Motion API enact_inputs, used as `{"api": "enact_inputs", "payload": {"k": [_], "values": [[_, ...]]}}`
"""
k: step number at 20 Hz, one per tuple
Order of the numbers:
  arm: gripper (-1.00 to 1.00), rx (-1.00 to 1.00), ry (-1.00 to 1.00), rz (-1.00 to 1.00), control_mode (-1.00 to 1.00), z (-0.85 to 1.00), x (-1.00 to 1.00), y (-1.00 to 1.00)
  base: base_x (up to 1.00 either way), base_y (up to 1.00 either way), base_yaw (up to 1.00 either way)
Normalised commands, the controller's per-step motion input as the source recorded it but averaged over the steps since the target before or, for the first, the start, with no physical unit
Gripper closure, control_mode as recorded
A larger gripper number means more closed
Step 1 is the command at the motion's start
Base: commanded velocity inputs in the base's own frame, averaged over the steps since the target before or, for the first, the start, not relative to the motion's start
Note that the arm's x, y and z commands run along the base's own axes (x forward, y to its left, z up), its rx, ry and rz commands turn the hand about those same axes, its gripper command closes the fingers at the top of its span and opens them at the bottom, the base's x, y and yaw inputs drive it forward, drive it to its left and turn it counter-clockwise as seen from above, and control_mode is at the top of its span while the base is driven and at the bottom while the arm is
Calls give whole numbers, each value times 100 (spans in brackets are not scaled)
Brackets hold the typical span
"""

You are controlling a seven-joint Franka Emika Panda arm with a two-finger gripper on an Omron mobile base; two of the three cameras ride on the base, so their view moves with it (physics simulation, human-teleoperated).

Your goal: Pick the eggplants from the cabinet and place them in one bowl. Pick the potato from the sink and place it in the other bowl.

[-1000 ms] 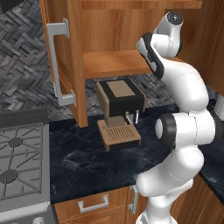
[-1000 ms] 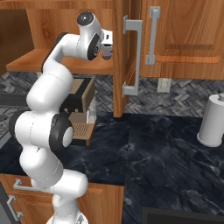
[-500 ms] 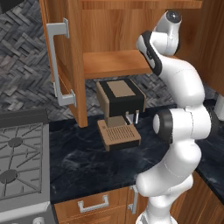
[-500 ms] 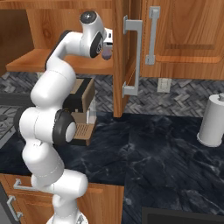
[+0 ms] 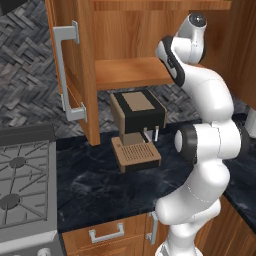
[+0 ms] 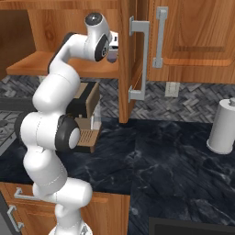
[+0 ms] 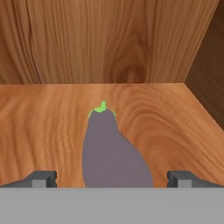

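Because the eggplant looks smooth, light and slippery, the wide-open gripper should probably clamp its fat lower body.

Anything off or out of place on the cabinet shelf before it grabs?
Nothing stands out. One eggplant lies flat on the wooden shelf of the open cabinet, green stem pointing at the back wall, whole and unmarked. The gripper is open, its fingertips either side of the eggplant and not touching it.
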Motion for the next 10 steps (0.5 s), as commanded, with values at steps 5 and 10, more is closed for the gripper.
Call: {"api": "enact_inputs", "payload": {"k": [5,10], "values": [[-100,0,0,0,-100,-8,1,0,0,0,0],[-100,0,0,0,-100,-5,12,0,0,0,0]]}}
